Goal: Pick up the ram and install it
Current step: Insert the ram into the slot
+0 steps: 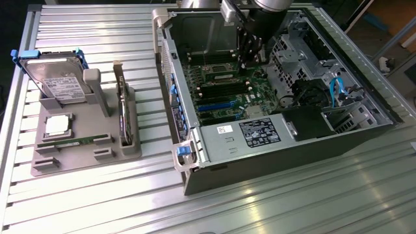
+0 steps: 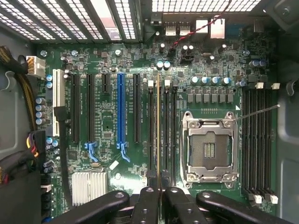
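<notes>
In the wrist view the ram (image 2: 158, 126) shows edge-on as a thin green-gold line. It stands upright along the bank of black memory slots (image 2: 167, 130) beside the empty CPU socket (image 2: 208, 149), but I cannot tell whether it is seated. My gripper (image 2: 159, 198) is shut on its near end, with a black finger (image 2: 145, 205) pressed against either side. In the exterior view the gripper (image 1: 250, 56) reaches down into the open PC case (image 1: 273, 161), above the motherboard (image 1: 227, 92).
A grey holder (image 1: 85, 161) at the exterior view's left carries a silver hard drive (image 1: 55, 80), a dark expansion card (image 1: 123, 112) on edge, a CPU (image 1: 57, 126) and a thin green strip (image 1: 65, 143). Another slot bank (image 2: 259, 140), cables (image 2: 18, 140) and the case walls surround the gripper.
</notes>
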Controlling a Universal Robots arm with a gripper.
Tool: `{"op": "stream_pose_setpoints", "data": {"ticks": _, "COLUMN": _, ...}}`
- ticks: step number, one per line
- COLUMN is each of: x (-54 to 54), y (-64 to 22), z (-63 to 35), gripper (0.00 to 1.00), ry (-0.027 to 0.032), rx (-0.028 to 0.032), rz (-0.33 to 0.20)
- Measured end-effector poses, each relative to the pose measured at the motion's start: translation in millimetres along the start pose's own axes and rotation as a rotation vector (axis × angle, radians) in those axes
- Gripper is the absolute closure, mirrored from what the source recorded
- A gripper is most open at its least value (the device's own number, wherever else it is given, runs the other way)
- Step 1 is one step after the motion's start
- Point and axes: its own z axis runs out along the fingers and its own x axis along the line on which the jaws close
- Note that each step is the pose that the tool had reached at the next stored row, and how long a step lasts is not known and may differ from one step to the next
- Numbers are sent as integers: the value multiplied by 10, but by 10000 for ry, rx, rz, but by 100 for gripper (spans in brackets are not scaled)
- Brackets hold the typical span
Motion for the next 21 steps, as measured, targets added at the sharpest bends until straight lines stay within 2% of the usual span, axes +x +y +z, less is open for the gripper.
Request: {"op": "stream_pose_setpoints", "data": {"ticks": 21, "x": -2, "y": -8, "z": 224, "gripper": 88, "ry": 0, "rx": 0, "rz": -1}}
